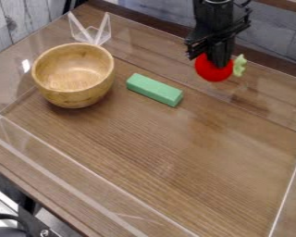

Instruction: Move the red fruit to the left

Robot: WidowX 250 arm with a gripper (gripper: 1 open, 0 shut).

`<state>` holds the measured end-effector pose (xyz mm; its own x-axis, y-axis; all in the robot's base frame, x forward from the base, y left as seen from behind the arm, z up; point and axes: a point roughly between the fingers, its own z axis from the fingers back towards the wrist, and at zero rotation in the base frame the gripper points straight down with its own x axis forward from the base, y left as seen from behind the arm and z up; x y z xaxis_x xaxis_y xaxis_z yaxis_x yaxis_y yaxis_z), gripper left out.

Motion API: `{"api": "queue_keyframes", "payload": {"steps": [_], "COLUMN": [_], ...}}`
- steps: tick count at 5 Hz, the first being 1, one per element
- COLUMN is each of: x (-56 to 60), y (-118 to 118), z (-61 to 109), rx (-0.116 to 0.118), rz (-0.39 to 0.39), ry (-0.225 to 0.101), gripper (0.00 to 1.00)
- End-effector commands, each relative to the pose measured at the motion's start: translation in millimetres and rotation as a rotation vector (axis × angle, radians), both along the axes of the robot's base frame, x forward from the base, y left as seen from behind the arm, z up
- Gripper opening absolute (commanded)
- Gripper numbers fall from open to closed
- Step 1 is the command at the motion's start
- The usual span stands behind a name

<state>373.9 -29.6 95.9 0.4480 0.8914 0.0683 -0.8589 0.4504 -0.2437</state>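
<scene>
The red fruit (215,68), with a pale green leafy stem on its right side, hangs near the far right part of the wooden table. My black gripper (213,57) comes down on it from above and is shut on its top. A shadow lies on the tabletop below the fruit, which appears lifted a little off the wood. The gripper's fingertips are partly hidden against the fruit.
A wooden bowl (73,74) stands at the left. A flat green block (154,90) lies between the bowl and the fruit. Clear plastic walls (287,199) ring the tabletop (163,157). A wall runs behind the table's far edge.
</scene>
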Motion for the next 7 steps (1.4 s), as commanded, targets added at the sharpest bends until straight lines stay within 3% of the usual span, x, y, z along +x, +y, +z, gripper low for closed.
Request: {"api": "queue_keyframes", "payload": {"steps": [1, 3, 6, 7], "x": [-1.0, 3.4, -1.6, -0.3], "y": [8, 19, 28, 29], "z": [12.7, 26.7, 16.6, 23.3], "rx": [-0.005, -0.041, -0.031, -0.034], "rz": [0.033, 0.083, 0.181, 0.164], "ry": [-0.053, -0.065, -0.101, -0.109], "gripper": [0.0, 0.0, 0.0, 0.0]}}
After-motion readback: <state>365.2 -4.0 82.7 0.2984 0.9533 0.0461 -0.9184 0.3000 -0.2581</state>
